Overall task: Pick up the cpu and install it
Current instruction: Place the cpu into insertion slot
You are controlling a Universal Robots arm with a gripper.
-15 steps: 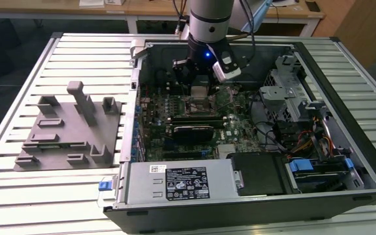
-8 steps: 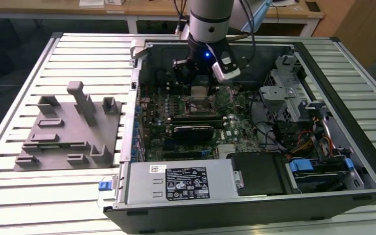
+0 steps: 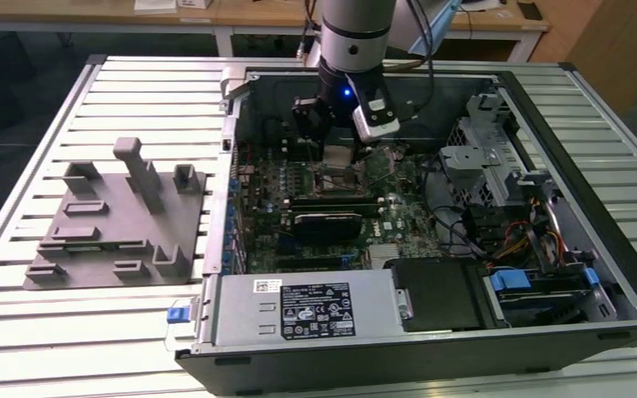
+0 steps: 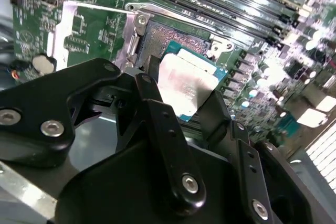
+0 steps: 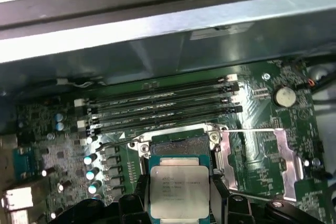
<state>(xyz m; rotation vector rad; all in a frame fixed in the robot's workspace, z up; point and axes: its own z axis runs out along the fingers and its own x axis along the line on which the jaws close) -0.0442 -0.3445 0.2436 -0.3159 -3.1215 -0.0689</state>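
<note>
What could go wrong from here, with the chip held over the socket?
1. The cpu, clamped in the gripper, appears to hang over one edge of the open socket. Lowered off-centre or tilted, it could damage the contacts.
2. The fingers flank the chip closely, so they might strike the socket frame or the metal retention plate beside it.

Landmark: square metal-framed socket [image 5: 176, 141] on green motherboard [image 3: 398, 222], inside open black computer case [image 3: 430, 362]. Flat square silver-topped cpu [image 5: 178, 190] clamped between my black fingers [image 4: 160, 119], my gripper [image 4: 181, 92] over socket's edge; touching it or not, can't tell. Long black memory slots [image 5: 163, 103] just beside socket. Flipped-open metal load plate [image 5: 262, 150] against adjacent side of socket, round coin battery [image 5: 284, 96] beyond plate. Grey moulded fixture tray [image 3: 109, 224] well off to exterior view's left of socket, outside case.
</note>
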